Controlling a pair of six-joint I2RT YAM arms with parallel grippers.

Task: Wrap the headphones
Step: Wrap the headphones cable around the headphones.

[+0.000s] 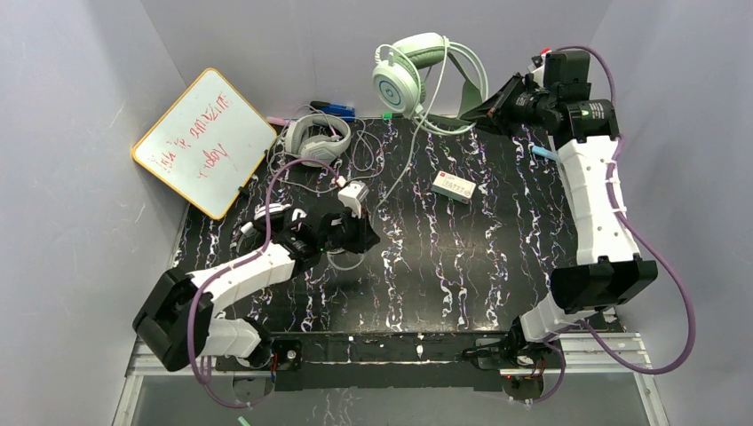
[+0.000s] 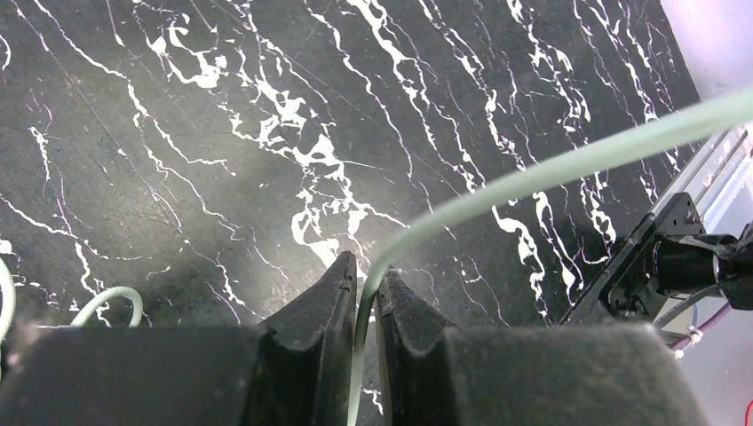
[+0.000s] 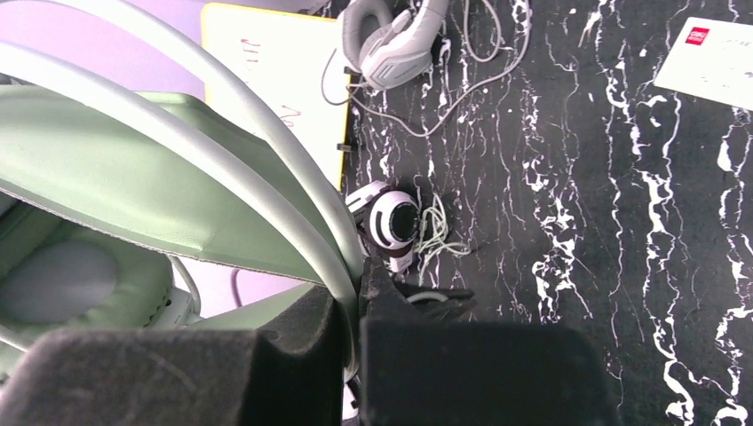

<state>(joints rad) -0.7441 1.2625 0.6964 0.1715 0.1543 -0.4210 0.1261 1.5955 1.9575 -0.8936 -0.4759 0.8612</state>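
Zero of three wrapped, I'd say: right gripper (image 3: 355,297) clamps mint headset (image 1: 410,71) by the band, raised at 12 o'clock; left gripper (image 2: 362,286) pinches its cable (image 2: 550,169) near mid-table; grey headset (image 1: 315,138) at 11, cord loose.

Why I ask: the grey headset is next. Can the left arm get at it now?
Probably not yet: the grey headset lies nearby, but the left gripper is pinching the pale cable.

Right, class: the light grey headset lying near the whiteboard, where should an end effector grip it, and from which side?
Probably the headband of the grey headset, from above: it lies on the table, the band is slim enough to span, and the ear cups look too bulky.
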